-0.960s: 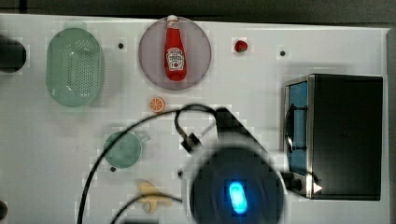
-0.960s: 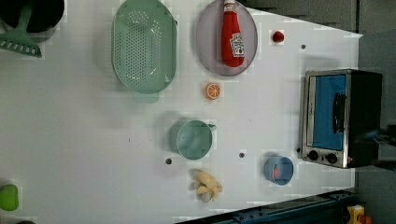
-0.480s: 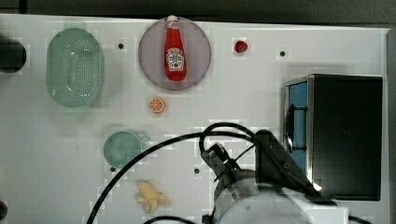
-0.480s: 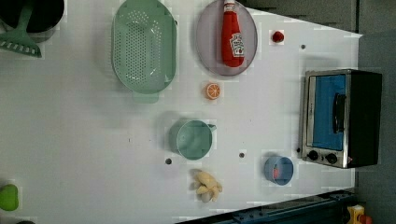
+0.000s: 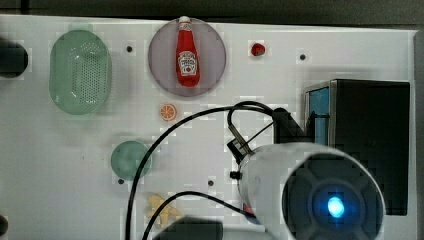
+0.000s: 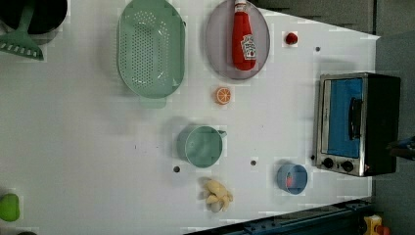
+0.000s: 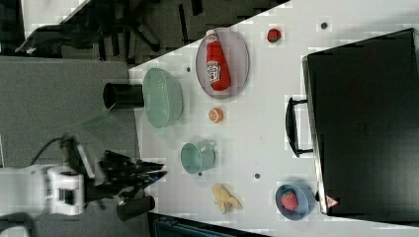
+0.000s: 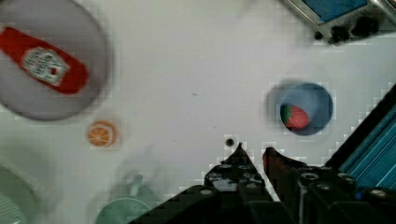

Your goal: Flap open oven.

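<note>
The oven (image 5: 371, 145) is a black box at the top view's right, its blue door (image 6: 345, 116) shut and the dark bar handle (image 6: 353, 111) standing out from it. The right view shows its black top (image 7: 365, 123) and handle (image 7: 291, 126). My arm's white body (image 5: 310, 190) hides the oven's knob corner in the top view. In the wrist view my gripper (image 8: 254, 150) is high above the table, its dark fingertips (image 8: 239, 150) a narrow gap apart with nothing between them. The oven's knob corner (image 8: 337, 31) sits far from the fingertips.
A blue bowl (image 6: 292, 178) with a strawberry stands by the oven's knob end. Further off are a ketchup bottle (image 6: 243, 35) on a grey plate, a green colander (image 6: 150, 48), an orange slice (image 6: 223, 95), a teal cup (image 6: 200, 146) and a banana (image 6: 215, 194).
In the top view my arm has moved to the right, closer to the oven front. The oven door has stayed shut and the table's objects have not moved.
</note>
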Controlling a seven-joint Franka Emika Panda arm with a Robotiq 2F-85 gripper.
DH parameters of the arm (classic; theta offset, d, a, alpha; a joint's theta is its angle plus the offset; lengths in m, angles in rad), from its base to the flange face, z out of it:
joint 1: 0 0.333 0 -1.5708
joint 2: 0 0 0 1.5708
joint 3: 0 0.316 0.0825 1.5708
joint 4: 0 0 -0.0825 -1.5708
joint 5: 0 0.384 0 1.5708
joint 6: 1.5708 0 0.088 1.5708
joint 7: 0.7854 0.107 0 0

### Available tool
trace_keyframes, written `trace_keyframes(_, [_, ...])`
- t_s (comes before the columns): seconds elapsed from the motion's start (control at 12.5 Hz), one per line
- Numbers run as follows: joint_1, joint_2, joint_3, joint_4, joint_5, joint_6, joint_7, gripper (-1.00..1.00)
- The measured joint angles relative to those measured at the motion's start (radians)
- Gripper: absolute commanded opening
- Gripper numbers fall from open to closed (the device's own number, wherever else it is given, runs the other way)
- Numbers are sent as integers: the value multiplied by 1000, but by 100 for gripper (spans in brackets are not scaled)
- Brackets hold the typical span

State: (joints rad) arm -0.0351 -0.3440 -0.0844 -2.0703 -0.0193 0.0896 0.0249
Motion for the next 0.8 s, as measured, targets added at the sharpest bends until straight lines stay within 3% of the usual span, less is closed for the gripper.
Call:
trace_keyframes(0.32, [1,79,-76,-43,4,29,-120,-65])
trace_keyframes(0.8, [-5,168,-177,-59,-142,289,-573,-65])
